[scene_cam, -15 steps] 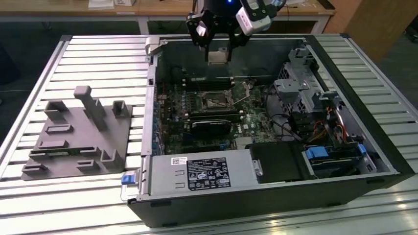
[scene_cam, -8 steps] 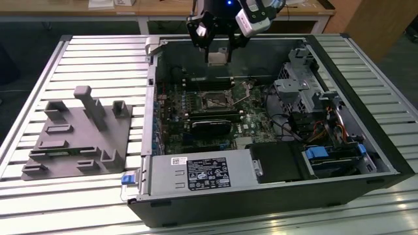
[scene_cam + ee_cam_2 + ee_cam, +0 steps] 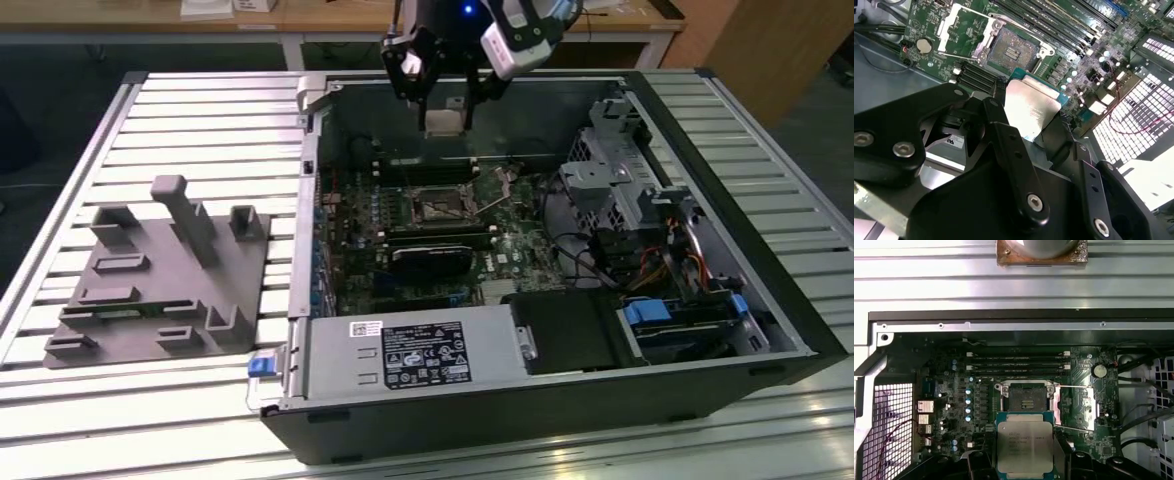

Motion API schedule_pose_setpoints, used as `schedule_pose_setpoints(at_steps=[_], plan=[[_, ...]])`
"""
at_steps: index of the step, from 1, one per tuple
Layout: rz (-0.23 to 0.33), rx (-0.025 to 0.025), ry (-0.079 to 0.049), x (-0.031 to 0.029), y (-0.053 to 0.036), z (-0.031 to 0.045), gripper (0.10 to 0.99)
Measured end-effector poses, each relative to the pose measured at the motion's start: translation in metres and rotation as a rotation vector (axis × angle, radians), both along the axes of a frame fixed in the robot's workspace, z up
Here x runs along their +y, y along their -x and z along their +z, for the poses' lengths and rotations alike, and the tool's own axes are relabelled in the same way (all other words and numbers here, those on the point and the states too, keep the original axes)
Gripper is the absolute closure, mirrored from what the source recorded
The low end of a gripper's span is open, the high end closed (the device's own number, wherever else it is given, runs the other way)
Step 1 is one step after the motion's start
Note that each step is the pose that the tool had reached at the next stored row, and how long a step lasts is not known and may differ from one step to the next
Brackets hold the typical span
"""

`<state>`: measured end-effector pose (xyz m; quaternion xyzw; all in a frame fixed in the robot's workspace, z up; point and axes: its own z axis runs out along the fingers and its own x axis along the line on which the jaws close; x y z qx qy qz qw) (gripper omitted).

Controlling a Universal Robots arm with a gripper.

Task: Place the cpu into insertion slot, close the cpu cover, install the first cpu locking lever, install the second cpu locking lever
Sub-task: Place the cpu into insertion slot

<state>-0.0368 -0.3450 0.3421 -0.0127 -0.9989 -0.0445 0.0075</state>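
My gripper (image 3: 445, 108) hangs above the open computer case, shut on the cpu (image 3: 445, 122), a thin square chip with a pale silver face. In both wrist views the cpu (image 3: 1024, 445) (image 3: 1031, 105) sits between the black fingers (image 3: 999, 125), held in the air above the green board. The insertion slot (image 3: 1026, 399) (image 3: 1013, 50) (image 3: 438, 205) lies bare with its dark centre showing, a short way from the chip. The cpu cover (image 3: 1076, 402) (image 3: 961, 27) is swung open beside the slot. Two thin levers (image 3: 1074, 386) stand raised along the cover.
Long black memory slots (image 3: 1016, 362) run beside the socket. A labelled power supply (image 3: 414, 355) fills the case's near end, and a drive cage with cables (image 3: 627, 200) sits at the exterior view's right. A grey fixture (image 3: 160, 280) rests on the slatted table at the left.
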Motion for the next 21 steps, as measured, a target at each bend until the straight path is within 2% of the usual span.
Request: schedule_pose_setpoints(at_steps=[13, 21], plan=[[0.0, -0.0033, 0.001, 0.0, 0.0, -0.0065, 0.549], [0.0, -0.0053, 0.002, 0.0001, 0.0, -0.0172, 0.549]])
